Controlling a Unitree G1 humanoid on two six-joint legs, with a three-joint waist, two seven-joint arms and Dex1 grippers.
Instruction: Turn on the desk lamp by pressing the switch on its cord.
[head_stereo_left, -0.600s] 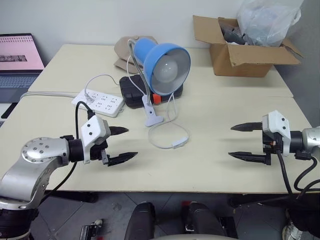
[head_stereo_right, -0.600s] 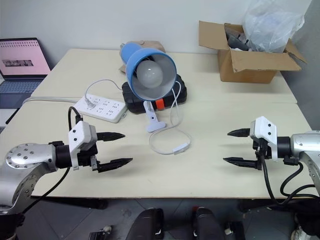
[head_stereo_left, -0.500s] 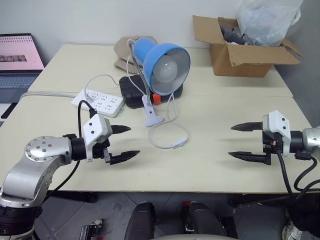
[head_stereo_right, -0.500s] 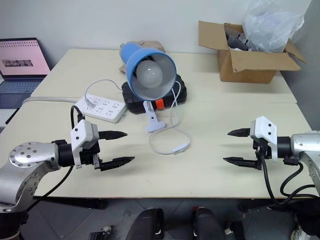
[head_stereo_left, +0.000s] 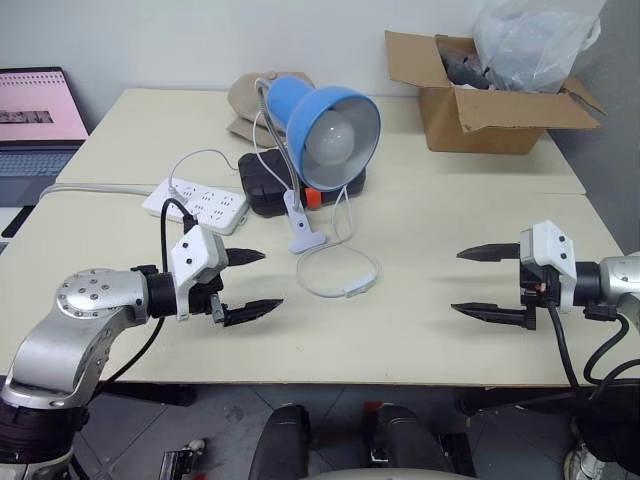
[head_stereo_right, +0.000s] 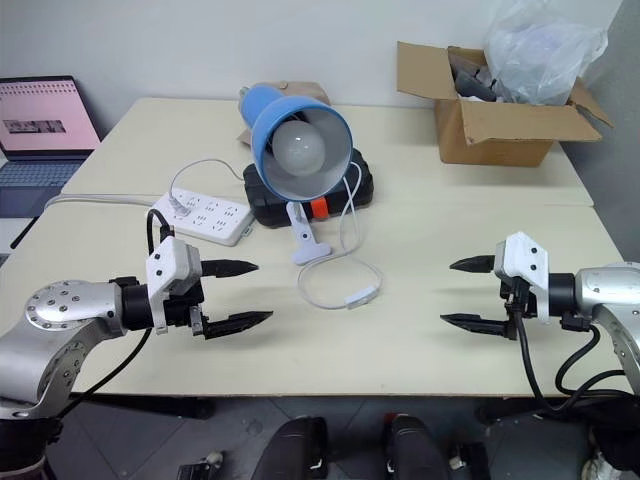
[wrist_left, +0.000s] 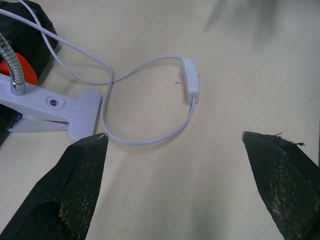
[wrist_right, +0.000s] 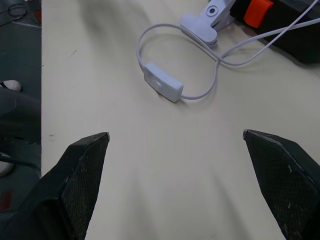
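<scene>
Left gripper (head_stereo_left: 248, 284), right gripper (head_stereo_left: 480, 281): both spread wide, nothing held. Switch (head_stereo_left: 354, 288): lies flat on the cord (head_stereo_left: 318, 284) between them; probably light, slides easily; to be pressed from above.

Two beige tables (head_stereo_left: 470, 230) pushed tog., white wall (head_stereo_left: 200, 40) behind, grey tiled floor (head_stereo_left: 220, 420), even indoor light

Glossy white plastic switch (wrist_right: 163, 88), matt tabletop (wrist_right: 165, 165)

Bright even light, soft shadows, sharp
</scene>
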